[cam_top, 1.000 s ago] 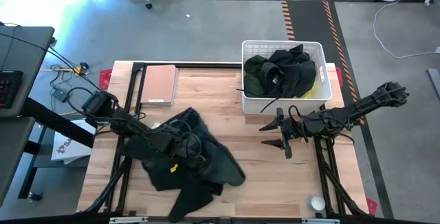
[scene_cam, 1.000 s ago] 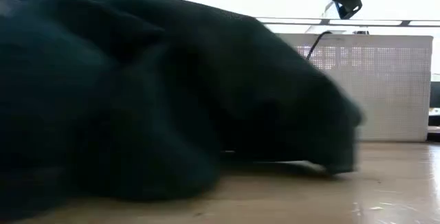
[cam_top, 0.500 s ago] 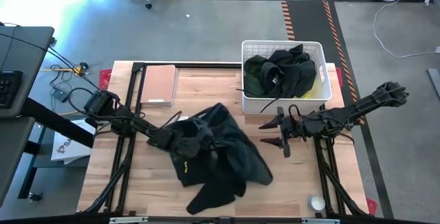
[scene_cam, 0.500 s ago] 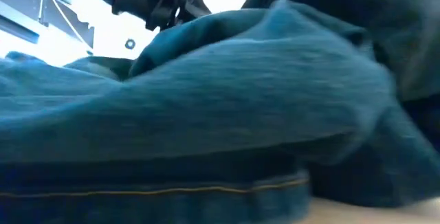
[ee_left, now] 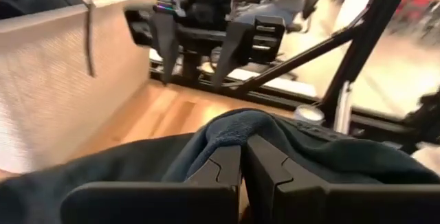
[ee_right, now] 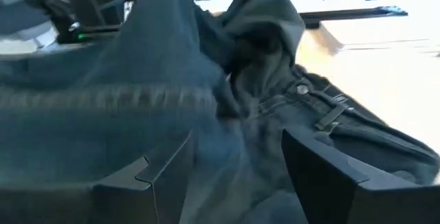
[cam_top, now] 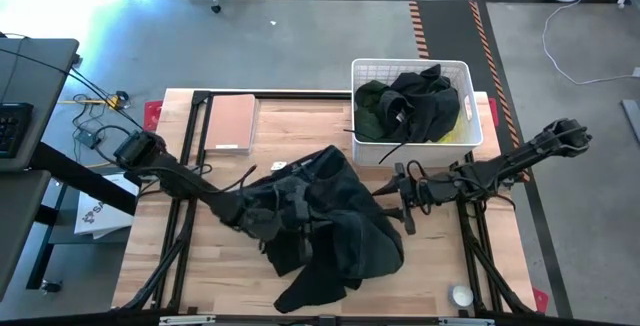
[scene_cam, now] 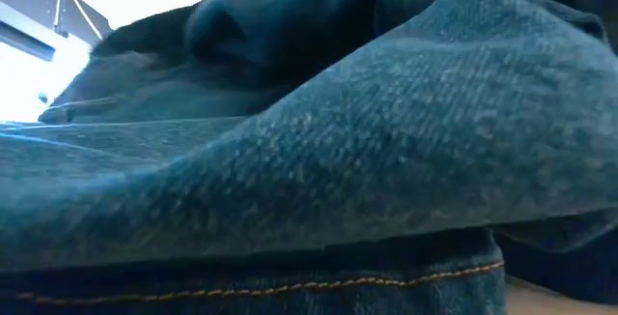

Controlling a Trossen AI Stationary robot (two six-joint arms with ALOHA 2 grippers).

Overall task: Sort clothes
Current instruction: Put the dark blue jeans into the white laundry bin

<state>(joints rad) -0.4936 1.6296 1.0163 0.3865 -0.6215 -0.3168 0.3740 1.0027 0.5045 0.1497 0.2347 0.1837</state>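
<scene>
Left end effector [ee_left: 242, 172]: clenched on a fold of the dark denim jeans [cam_top: 335, 221], lifting a bunched ridge at mid-tabletop.
Right end effector [ee_right: 237, 165]: fingers standing apart, closing on nothing, facing the jeans' near edge just in front of the white basket [cam_top: 362, 149].
Jeans: lying heaped at the centre of the wooden tabletop [cam_top: 300, 131], partly lifted by the left arm; waistband button and belt loop are showing in the right wrist view.
Long axis: running diagonally, from the bunched end near the basket down to a leg trailing toward the tabletop's front edge.
Basket: holding other dark garments [cam_top: 415, 106], with a strip of neon yellow at one side.
Doing it well: the right end effector is probably needing a firm bite on the waistband, not loose folds, while the left is keeping the cloth taut and clear of the basket wall.
</scene>
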